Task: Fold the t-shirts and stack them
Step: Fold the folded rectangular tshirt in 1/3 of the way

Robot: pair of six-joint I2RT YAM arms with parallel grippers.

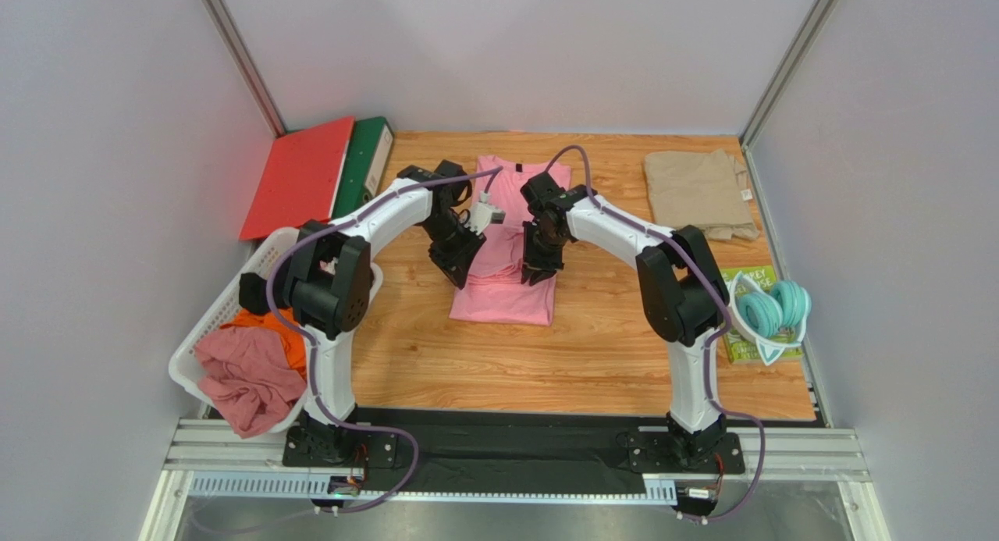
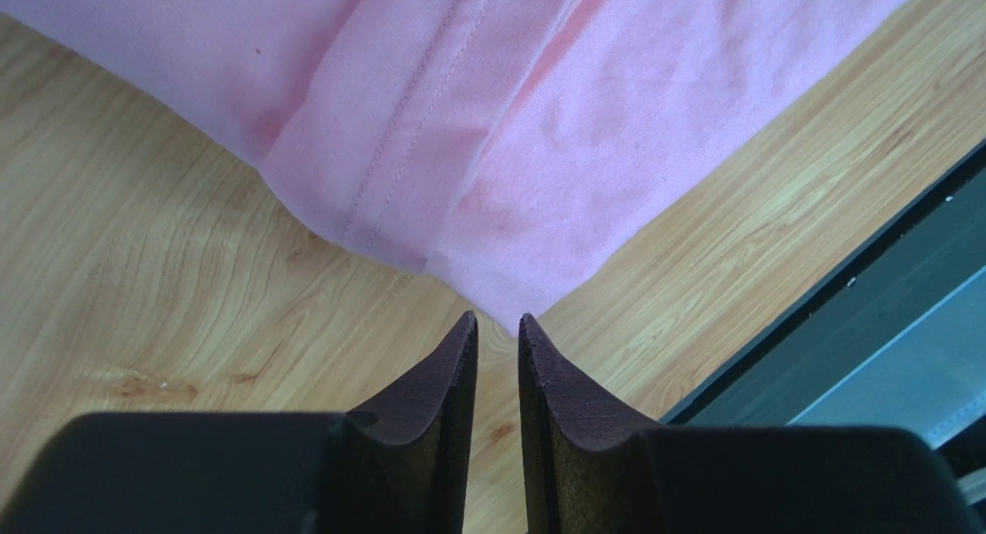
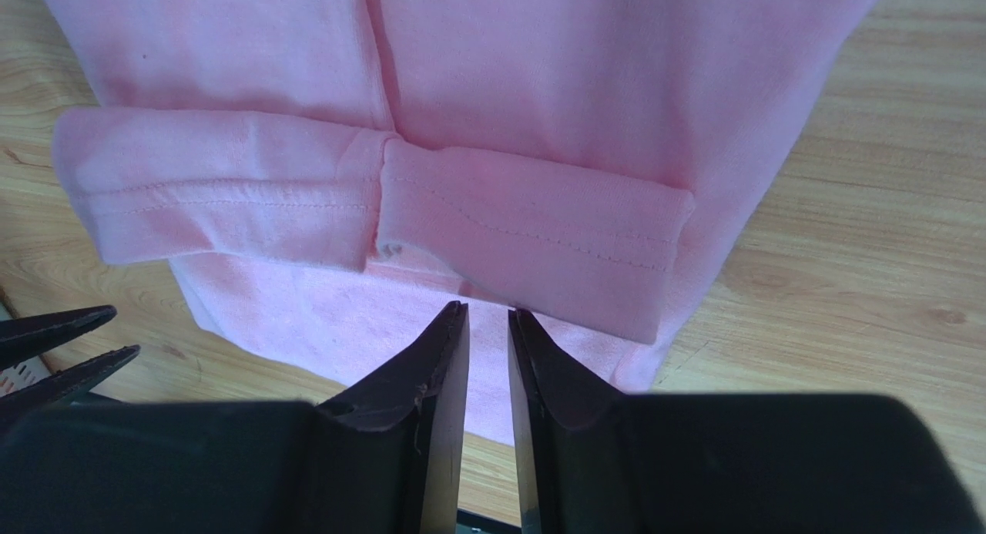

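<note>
**A:** What was shown nearest?

**B:** The left gripper (image 2: 495, 320) was seen with its jaws almost together, a narrow slit left between them, at a corner of the pink t-shirt (image 1: 504, 298). The right gripper (image 3: 486, 312) was set likewise, just below a stitched hem.

**A:** And farther off?

**B:** The pink t-shirt was laid, partly folded, at the middle of the table (image 1: 469, 371). The khaki t-shirt (image 1: 698, 192) was folded at the far right corner.

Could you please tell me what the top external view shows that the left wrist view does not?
Only the top external view shows the folded khaki-beige cloth t-shirt and the white plastic basket of clothes. Only the left wrist view shows hem stitching and the narrow gap between the left gripper's jaws. Both show the light pink cloth t-shirt on the wooden table.
</note>
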